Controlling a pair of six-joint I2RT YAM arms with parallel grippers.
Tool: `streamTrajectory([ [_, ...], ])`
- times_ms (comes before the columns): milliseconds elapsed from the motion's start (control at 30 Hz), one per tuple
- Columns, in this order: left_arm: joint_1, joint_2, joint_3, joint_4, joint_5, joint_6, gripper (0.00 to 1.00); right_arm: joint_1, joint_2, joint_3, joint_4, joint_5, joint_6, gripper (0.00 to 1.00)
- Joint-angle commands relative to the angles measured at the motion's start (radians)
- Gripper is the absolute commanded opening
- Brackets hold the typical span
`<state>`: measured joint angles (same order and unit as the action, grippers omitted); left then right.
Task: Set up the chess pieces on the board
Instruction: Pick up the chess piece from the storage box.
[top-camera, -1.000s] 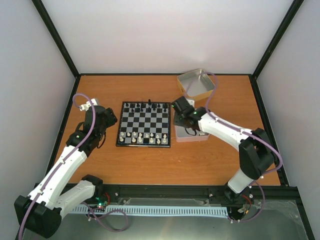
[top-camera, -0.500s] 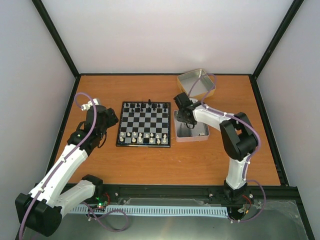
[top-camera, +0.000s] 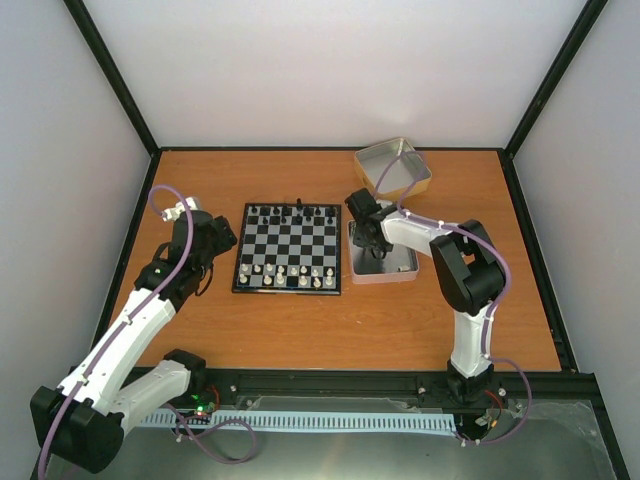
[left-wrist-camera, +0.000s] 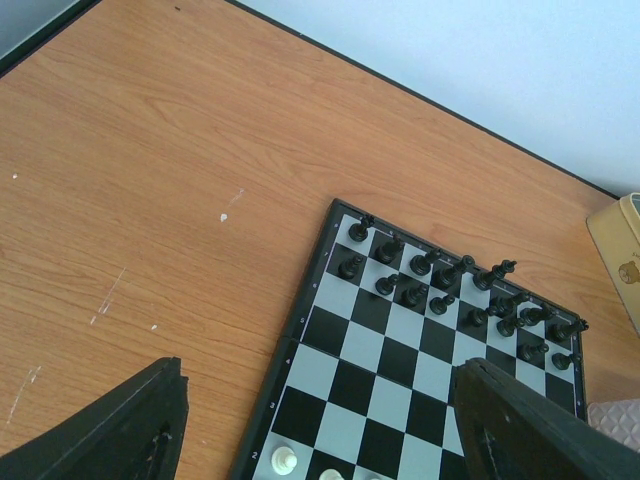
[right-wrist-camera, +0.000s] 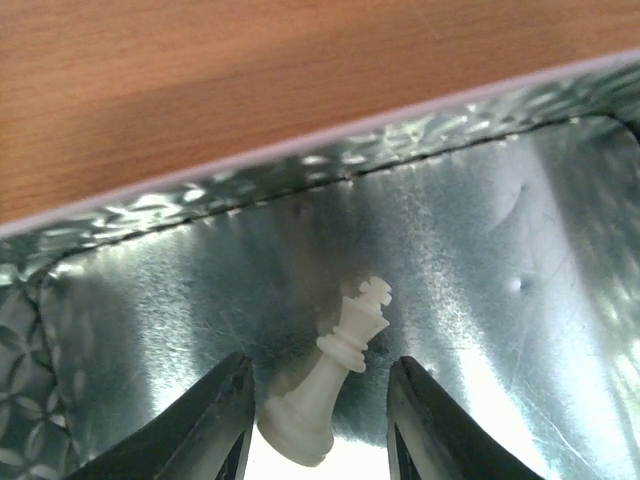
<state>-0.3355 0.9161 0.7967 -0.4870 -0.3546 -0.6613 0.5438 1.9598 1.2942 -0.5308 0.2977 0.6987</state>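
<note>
Right gripper (right-wrist-camera: 320, 415) straddling a white king (right-wrist-camera: 338, 375) in the tin (right-wrist-camera: 520, 230) right of the board (top-camera: 288, 247).
Its jaws are standing apart, not gripping; being light, hard and slick, the tilted king is probably needing a mid-stem pinch. Left gripper (left-wrist-camera: 325, 435), left of the board, is gaping wide.

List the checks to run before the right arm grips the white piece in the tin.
1. White king between the right gripper jaws: ok.
2. Right jaws open: ok.
3. King upright: not ok, it lies tilted on the tin floor.
4. Empty home square on the board: cannot tell.
5. Left gripper open, off the pieces: ok.
</note>
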Motion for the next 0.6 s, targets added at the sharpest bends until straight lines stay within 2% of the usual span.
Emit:
streamTrajectory([
  [0,0.004,-0.008,0.032,0.011,-0.004,-0.008,0.74,-0.010,-0.007,-0.044,0.013,0.005,0.007,0.37],
  [133,0.004,-0.010,0.030,0.010,-0.002,-0.008,0.74,-0.017,-0.006,-0.075,0.025,-0.008,0.015,0.34],
  [467,0.004,-0.013,0.032,0.008,0.002,-0.006,0.74,-0.029,-0.040,-0.110,0.077,-0.032,-0.023,0.10],
  [567,0.004,-0.015,0.033,0.010,0.018,-0.003,0.74,-0.031,-0.106,-0.137,0.108,-0.040,-0.053,0.09],
])
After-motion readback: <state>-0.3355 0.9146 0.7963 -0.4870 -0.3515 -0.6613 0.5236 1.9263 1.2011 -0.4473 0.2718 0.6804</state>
